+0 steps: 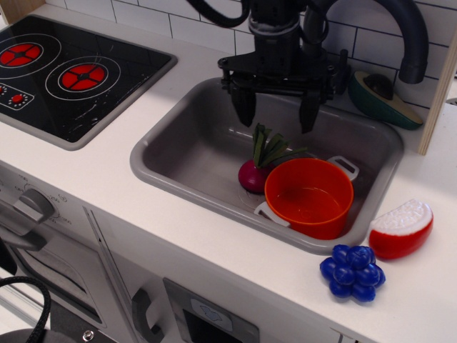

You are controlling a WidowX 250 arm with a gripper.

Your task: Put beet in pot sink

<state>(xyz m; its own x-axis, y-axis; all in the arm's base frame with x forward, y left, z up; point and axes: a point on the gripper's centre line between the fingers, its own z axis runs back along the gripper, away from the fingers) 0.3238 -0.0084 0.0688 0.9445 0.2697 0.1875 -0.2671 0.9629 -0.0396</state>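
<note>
The beet (253, 174) lies on the floor of the grey sink (178, 146), its magenta bulb touching the left side of the orange-red pot (309, 197). Its green stalks (270, 148) point up and to the right. The pot stands upright in the sink's front right part, with nothing in it. My black gripper (276, 113) hangs open and empty over the sink, just above the beet's stalks, fingers pointing down and spread wide.
A black stovetop (64, 71) with red rings is at the left. A blue grape cluster (353, 271) and a red-and-white wedge (401, 228) lie on the counter right of the sink. An avocado half (378, 96) and the dark faucet (410, 39) are behind the sink.
</note>
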